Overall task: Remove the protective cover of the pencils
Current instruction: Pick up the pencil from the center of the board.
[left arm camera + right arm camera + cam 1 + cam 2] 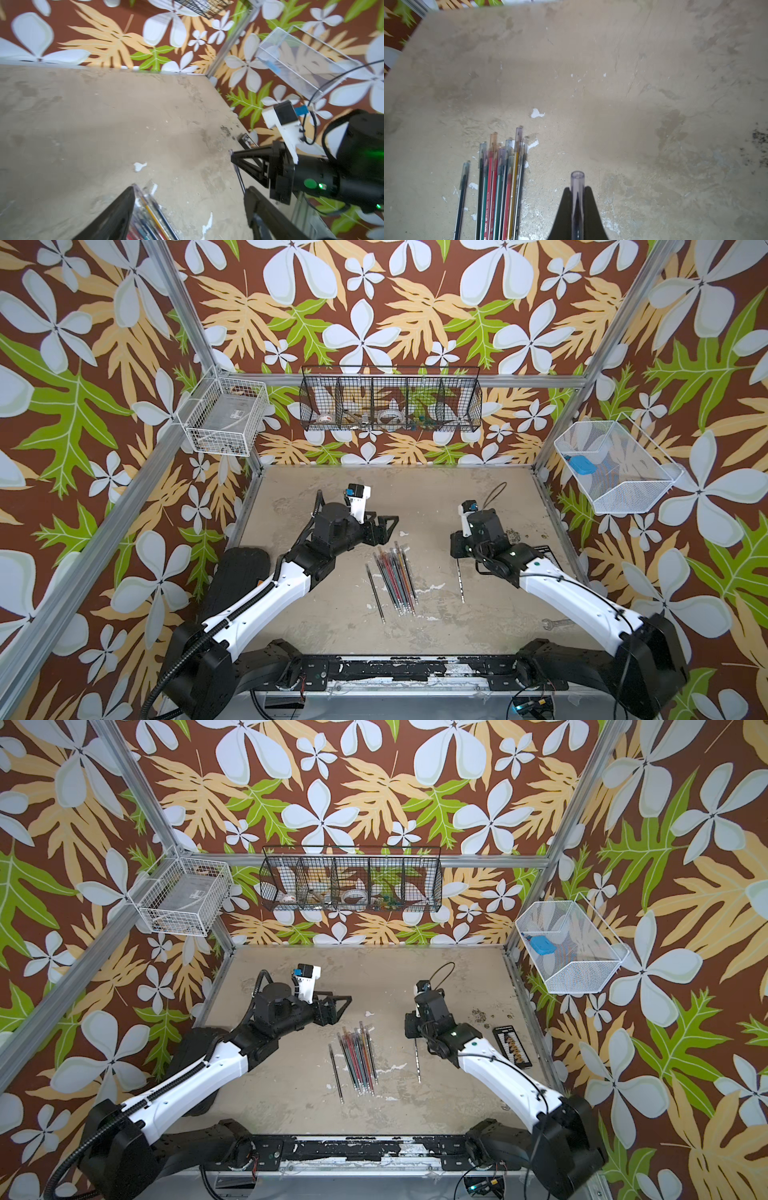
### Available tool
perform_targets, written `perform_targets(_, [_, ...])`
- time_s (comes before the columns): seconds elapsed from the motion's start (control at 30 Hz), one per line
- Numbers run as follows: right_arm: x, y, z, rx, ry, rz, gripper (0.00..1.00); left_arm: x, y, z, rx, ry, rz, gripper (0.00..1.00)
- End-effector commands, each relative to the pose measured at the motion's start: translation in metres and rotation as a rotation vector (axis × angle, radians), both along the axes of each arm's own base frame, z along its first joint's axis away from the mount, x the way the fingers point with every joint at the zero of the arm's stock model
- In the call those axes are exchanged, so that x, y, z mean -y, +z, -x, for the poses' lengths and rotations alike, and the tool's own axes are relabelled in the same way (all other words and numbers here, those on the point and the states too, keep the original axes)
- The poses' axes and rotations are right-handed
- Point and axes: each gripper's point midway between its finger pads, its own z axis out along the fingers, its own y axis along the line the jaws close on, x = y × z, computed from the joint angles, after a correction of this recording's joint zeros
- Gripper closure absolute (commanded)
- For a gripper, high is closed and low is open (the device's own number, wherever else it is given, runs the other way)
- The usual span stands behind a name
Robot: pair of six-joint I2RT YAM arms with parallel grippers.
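Note:
The pencils (395, 576) (358, 1056) lie bunched mid-table, with one dark pencil (375, 593) a little apart. Each far end wears a smoky piece of the protective cover (508, 145). My right gripper (577, 188) (456, 549) is shut on the clear capped end (577, 180) of a single pencil (460, 580), to the right of the bunch. That pencil's shaft runs back toward the front edge. My left gripper (190, 188) (384, 522) is open just beyond the bunch's far ends, with nothing between its fingers.
A black tray of small parts (511, 1046) and a wrench (555, 624) lie on the right side of the table. A black pad (239, 572) sits at the left edge. Wire baskets (390, 404) hang on the walls.

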Motion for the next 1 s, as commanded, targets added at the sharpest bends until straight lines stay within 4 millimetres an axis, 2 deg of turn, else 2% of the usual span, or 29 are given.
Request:
perform_targets(0.0, [-0.001,0.035,0.002,0.133,0.012,-0.073,1.0,0.009,0.025,0.001,0.125,-0.051,0.023,0.15])
perform_targets(0.13, [0.008,0.056,0.009,0.183,-0.012,-0.086,1.0,0.028,0.037,-0.009,0.171,-0.13,-0.01,0.15])
perform_targets(0.27, [0.001,0.067,0.015,0.206,0.039,-0.124,1.0,0.057,0.046,-0.025,0.169,-0.235,-0.006,0.19])
perform_targets(0.37, [0.003,0.067,0.017,0.211,0.034,-0.124,1.0,0.077,0.036,-0.035,0.113,-0.302,0.021,0.26])
perform_targets(0.47, [0.008,0.065,0.013,0.211,0.027,-0.092,1.0,0.09,0.03,-0.031,0.115,-0.365,0.063,0.27])
perform_targets(0.6, [0.021,0.067,0.003,0.201,0.01,-0.086,1.0,0.089,0.022,-0.024,0.102,-0.384,0.067,0.27])
perform_targets(0.77, [0.033,0.073,-0.012,0.161,-0.031,-0.257,1.0,0.09,0.025,-0.012,0.111,-0.393,0.071,0.26])
perform_targets(0.97, [0.02,0.114,-0.023,0.269,-0.009,-0.481,1.0,0.093,0.024,-0.009,0.107,-0.402,0.071,0.26])
